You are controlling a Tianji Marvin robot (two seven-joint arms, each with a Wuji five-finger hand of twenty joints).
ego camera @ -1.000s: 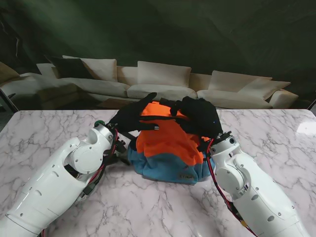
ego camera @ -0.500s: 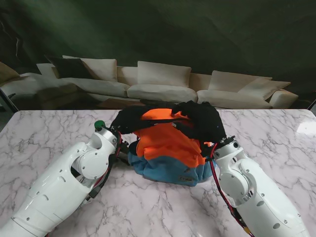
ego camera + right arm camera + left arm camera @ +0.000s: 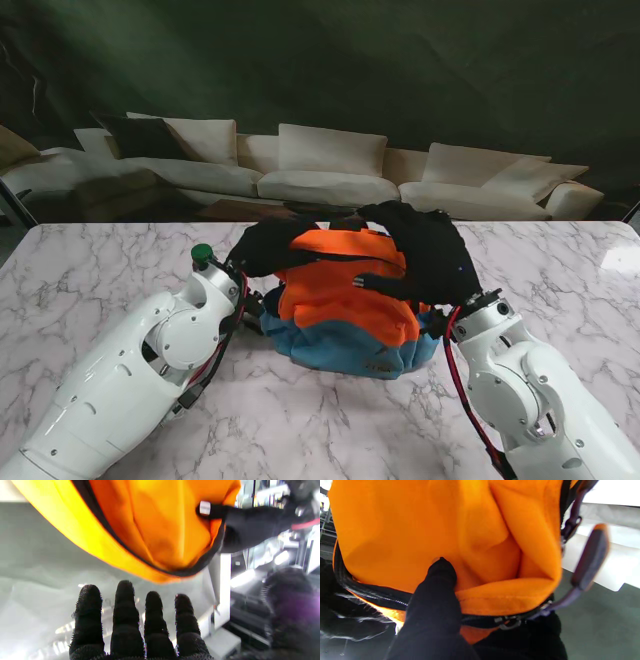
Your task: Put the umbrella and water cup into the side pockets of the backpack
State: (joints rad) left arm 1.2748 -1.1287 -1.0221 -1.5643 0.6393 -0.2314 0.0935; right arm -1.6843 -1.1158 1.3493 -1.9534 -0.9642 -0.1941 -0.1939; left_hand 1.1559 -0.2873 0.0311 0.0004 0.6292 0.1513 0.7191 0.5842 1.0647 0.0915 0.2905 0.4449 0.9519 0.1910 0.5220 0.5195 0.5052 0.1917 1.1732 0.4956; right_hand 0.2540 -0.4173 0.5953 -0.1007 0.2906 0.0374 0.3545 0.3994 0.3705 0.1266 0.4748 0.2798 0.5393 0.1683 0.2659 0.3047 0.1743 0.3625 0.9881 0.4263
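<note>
The left hand point(image 3: 268, 247) presses on the backpack point(image 3: 345, 300) top. The right hand point(image 3: 432, 250) rests there too, its fingers point(image 3: 125, 620) straight and holding nothing

Two arms in glossy white moulded shells with rounded joint housings. Left arm point(image 3: 130, 375): a green cap point(image 3: 202, 253) shows behind the wrist; red and black cables point(image 3: 215, 345) run along its inner side. Right arm point(image 3: 525, 390): a red cable point(image 3: 462, 395) loops beside the shell. Left hand point(image 3: 268, 245) and right hand point(image 3: 425, 250) wear black textured gloves; bristly knit covers the fingers point(image 3: 125, 620).
</note>
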